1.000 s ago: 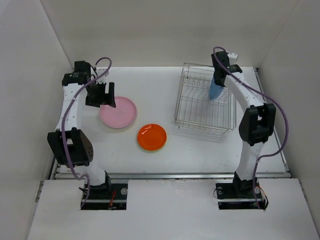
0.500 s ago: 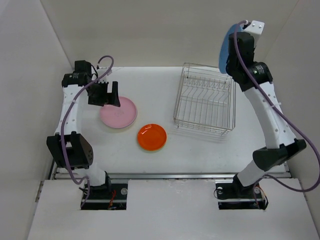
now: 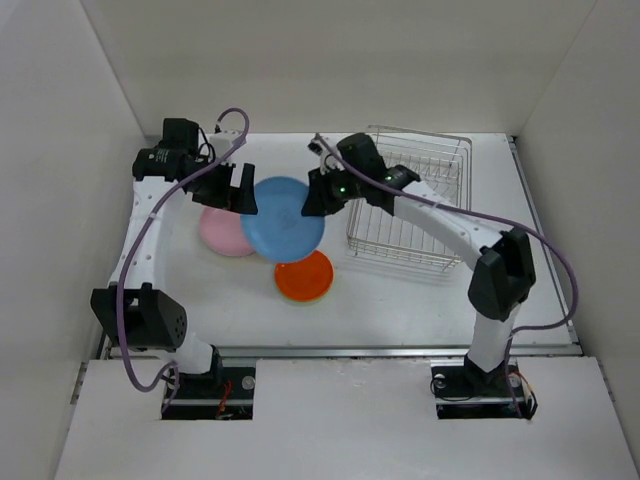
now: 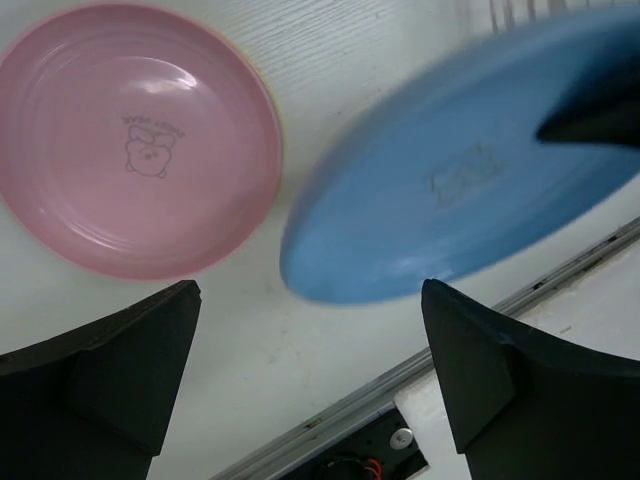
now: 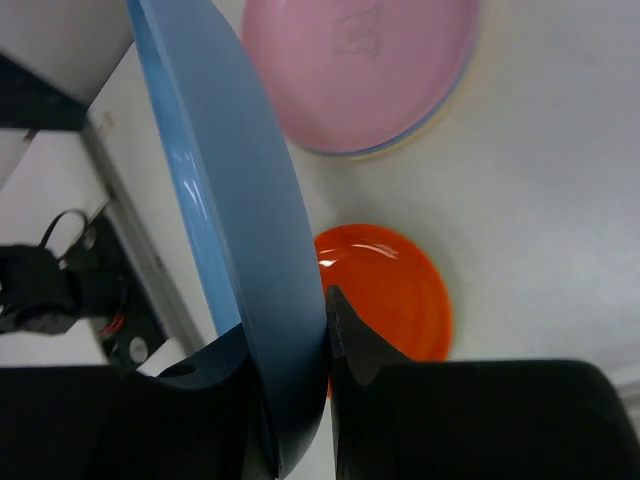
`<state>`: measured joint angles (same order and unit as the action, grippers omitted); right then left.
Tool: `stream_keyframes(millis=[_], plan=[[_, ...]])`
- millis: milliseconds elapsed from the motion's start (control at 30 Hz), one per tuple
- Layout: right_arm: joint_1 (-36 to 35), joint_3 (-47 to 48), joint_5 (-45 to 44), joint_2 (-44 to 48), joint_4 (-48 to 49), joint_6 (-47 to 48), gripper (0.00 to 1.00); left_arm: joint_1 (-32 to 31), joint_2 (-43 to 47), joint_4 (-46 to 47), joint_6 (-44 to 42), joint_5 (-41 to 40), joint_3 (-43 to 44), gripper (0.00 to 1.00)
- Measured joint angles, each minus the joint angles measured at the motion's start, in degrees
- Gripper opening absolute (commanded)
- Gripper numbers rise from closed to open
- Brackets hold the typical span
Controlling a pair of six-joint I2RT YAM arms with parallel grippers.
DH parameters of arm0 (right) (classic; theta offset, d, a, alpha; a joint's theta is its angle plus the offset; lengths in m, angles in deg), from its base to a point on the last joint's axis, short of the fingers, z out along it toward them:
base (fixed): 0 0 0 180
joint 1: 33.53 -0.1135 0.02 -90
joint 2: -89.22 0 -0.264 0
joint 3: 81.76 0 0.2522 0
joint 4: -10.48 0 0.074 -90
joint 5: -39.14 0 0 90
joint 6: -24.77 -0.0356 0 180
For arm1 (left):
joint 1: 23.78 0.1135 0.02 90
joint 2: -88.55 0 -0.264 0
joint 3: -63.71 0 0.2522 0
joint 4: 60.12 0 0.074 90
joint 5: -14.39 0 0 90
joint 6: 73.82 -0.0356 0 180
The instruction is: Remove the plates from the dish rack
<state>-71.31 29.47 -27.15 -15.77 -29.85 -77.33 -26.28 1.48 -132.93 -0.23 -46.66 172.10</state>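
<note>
**Right claw holds a blue plate beside the open left claw**

The right claw (image 5: 300,330) pinches the blue plate (image 3: 283,218) by its rim, one finger on each face, with the plate in the air above the bench (image 3: 400,300). The left claw (image 3: 232,190) stands wide open at the plate's opposite edge, gripping nothing. A pink plate (image 4: 135,140) lies flat on the bench just below the left claw. An orange plate (image 3: 305,278) lies under the right claw's load. The rack (image 3: 415,225) stands just behind the right claw.
</note>
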Motion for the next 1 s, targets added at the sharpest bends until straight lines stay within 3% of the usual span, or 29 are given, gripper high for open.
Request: stream_keyframes(millis=[67, 100, 200, 233, 300, 367, 433, 467, 500, 567, 600, 733, 767, 1000], plan=[[-1.92, 0.00, 4.17, -2.43, 0.68, -0.15, 0.00, 0.00, -0.85, 0.20, -0.35, -1.29, -0.24, 0.81], [-2.54, 0.02, 6.05, -3.17, 1.09, -0.31, 0.00, 0.00, -1.27, 0.37, -0.61, -1.84, -0.68, 0.70], [-2.91, 0.31, 10.43, -4.48, 2.67, -0.79, 0.00, 0.00, -2.86, 0.66, -1.11, -3.17, -2.78, 0.52], [-2.84, 0.39, 10.82, -4.76, 3.15, -0.81, 0.00, 0.00, -3.50, 0.63, -1.16, -3.21, -3.30, 0.36], [-2.75, 0.39, 10.80, -5.46, 3.48, -1.07, 0.00, -0.04, -4.42, 0.44, -0.92, -2.75, -3.93, 0.14], [-2.40, 0.37, 10.67, -6.27, 3.98, -1.51, 0.00, -0.42, -4.74, 0.07, -2.03, -3.04, -4.02, 0.00], [-1.90, 0.33, 10.84, -6.49, 4.61, -1.64, 0.05, -0.55, -4.76, -0.87, -3.43, -2.60, -4.02, 0.00], [-1.70, 0.35, 10.84, -6.49, 4.81, -1.64, 0.14, -0.59, -4.76, -0.81, -3.52, -2.47, -3.98, 0.00], [-1.68, 0.37, 10.84, -6.49, 4.87, -1.66, 0.30, -0.55, -4.76, -0.72, -3.45, -2.47, -3.85, 0.00], [-1.73, 0.37, 10.08, -6.49, 5.38, -2.21, 0.45, -0.07, -4.79, -1.11, -2.80, -2.47, -3.58, 0.00], [-1.75, 0.52, 9.62, -6.49, 5.62, -2.47, 0.46, 0.44, -4.81, -1.70, -2.34, -2.43, -3.26, 0.00], [-1.64, 3.17, 6.78, -6.49, 5.73, -4.26, 0.82, 4.94, -5.16, -2.10, -0.31, -3.06, -0.61, 0.00], [-1.62, 3.93, 6.19, -6.49, 5.75, -4.92, 0.85, 6.51, -5.20, -1.97, 0.11, -3.34, 0.13, 0.00], [0.44, 6.32, 2.71, -6.49, 6.75, -7.89, 0.85, 12.83, -7.45, -0.31, 1.86, -5.57, 3.39, 0.00]])
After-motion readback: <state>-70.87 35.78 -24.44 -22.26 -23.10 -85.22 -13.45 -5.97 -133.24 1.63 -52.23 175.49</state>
